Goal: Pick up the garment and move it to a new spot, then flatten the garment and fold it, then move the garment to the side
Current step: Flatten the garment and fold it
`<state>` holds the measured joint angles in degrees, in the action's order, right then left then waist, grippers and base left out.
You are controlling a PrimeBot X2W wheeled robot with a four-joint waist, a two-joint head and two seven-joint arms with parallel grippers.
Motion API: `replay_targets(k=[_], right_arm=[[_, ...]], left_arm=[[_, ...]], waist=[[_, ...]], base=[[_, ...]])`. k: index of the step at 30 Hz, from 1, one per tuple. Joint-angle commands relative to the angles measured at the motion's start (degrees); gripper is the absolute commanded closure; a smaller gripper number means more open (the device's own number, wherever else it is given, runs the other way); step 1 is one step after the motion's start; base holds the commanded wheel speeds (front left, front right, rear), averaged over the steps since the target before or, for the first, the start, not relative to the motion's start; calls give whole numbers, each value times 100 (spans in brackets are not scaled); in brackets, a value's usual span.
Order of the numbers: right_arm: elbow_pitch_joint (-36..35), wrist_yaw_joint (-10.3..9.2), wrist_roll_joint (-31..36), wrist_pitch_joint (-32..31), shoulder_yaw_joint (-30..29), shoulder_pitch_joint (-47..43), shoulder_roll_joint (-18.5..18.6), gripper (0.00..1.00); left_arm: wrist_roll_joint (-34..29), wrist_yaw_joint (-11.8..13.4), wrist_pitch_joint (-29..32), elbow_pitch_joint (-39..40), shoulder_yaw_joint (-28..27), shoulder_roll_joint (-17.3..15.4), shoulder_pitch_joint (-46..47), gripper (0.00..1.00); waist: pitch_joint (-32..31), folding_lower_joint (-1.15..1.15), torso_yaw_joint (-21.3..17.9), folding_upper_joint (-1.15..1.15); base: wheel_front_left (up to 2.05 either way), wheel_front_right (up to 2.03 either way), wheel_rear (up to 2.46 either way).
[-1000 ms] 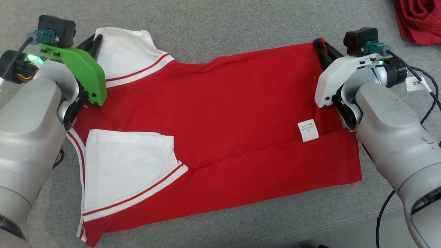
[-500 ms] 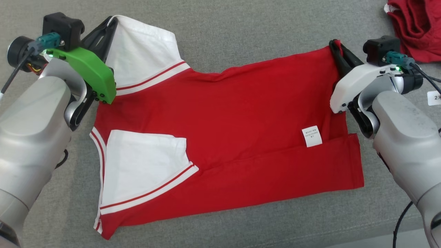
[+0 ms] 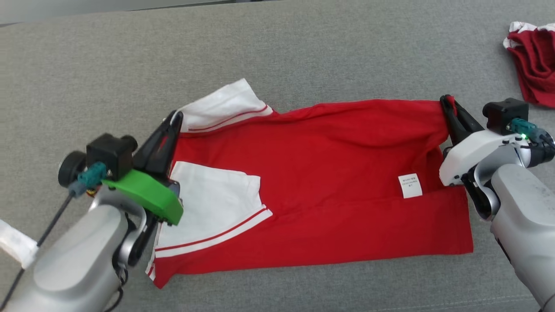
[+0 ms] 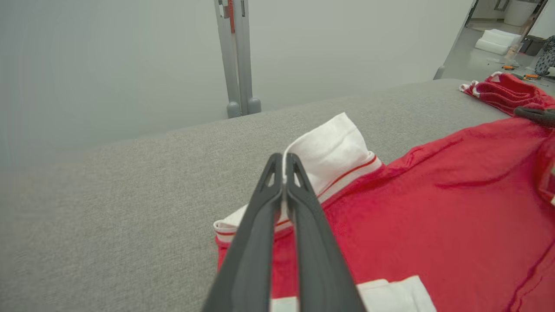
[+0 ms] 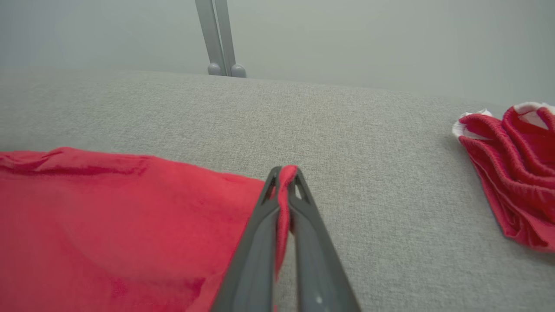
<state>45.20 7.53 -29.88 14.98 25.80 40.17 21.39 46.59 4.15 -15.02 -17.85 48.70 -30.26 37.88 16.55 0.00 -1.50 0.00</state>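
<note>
grey wall and a pale upright post at the back, with a wide grey fabric bench under everything. the head camera has tipped up since a second ago, so the whole picture slid down; that's no move of the things. the real change is the red garment at mid-bench: its far edge is now raised and drawn toward the near edge, so it looks shallower front to back. left jaws are clamped on the far white sleeve, now close to the near white sleeve. right jaws are clamped on the far hem corner. looks like a lengthwise fold under way, not yet laid down. a folded second red garment sits well apart at far right. a small white label is near the right hem.
</note>
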Motion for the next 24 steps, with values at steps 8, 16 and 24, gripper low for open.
replay_targets(k=[8,16,24], right_arm=[[-546,-10,232,26,-595,-840,31,100],[-941,-10,240,26,-1037,-1432,-50,100],[-1439,-10,231,26,-1364,-1965,-182,0]], left_arm=[[-335,429,-14,839,-448,102,-1422,100],[-437,590,-14,1252,-801,371,-2424,100],[-656,513,-13,1148,-1337,626,-2991,67]], waist=[[-289,0,198,0],[-387,0,162,0],[-548,0,150,0]], base=[[0,0,0],[0,0,0],[0,0,0]])
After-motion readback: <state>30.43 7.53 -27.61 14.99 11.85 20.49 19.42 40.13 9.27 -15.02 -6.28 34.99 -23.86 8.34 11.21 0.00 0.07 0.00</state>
